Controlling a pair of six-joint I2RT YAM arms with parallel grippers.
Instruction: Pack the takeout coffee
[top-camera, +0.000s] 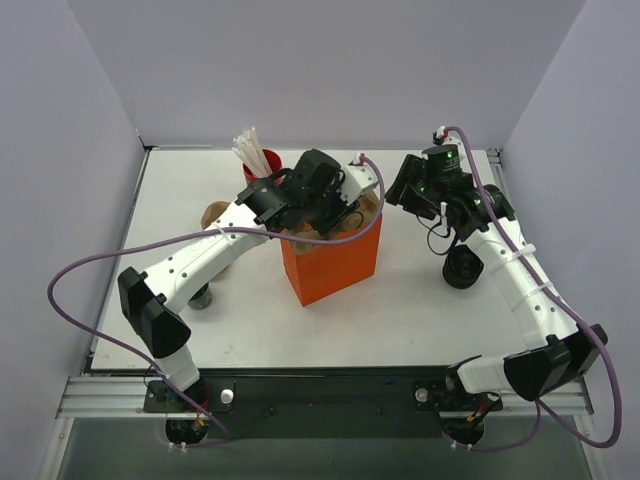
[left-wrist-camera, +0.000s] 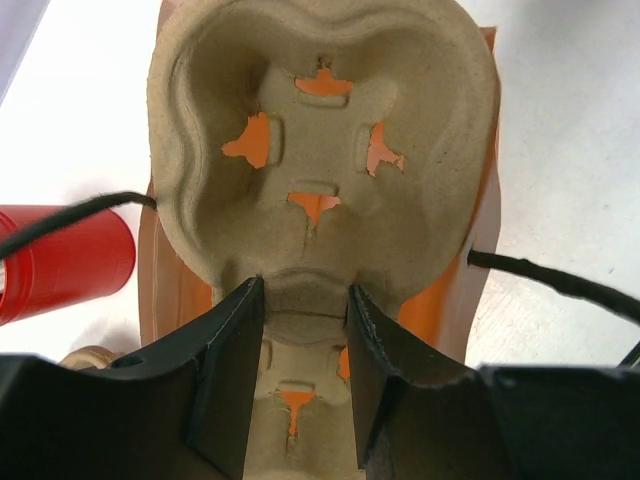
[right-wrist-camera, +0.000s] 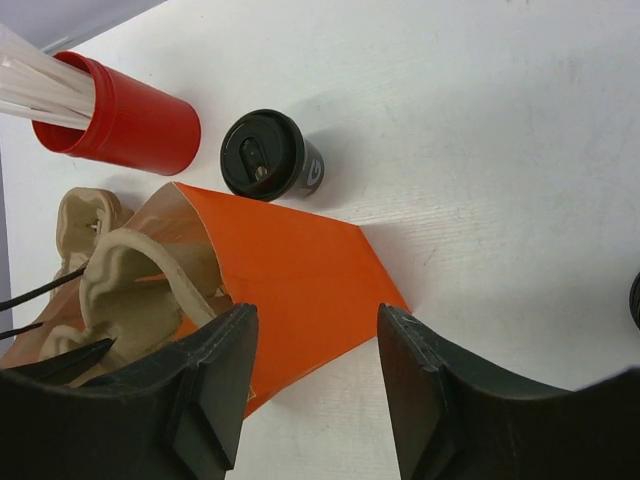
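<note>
One takeout coffee (top-camera: 462, 268), a small dark cup with a black lid, stands right of the orange paper bag (top-camera: 335, 268); only its edge shows in the right wrist view (right-wrist-camera: 636, 298). Another coffee cup (top-camera: 201, 296) stands left of the bag, partly under my left arm, and a third, behind the bag, shows clearly in the right wrist view (right-wrist-camera: 268, 155). My left gripper (left-wrist-camera: 305, 290) is shut on the middle ridge of a pulp cup carrier (left-wrist-camera: 320, 150), held in the bag's open mouth (top-camera: 335, 215). My right gripper (right-wrist-camera: 315, 320) is open and empty, hovering by the bag's right side (top-camera: 398, 192).
A red cup of white sticks (top-camera: 262, 162) stands behind the bag, also in the right wrist view (right-wrist-camera: 130, 125). A second pulp carrier (top-camera: 215, 213) lies left of the bag. Cables hang over the bag's mouth. Walls close in the table's left, back and right.
</note>
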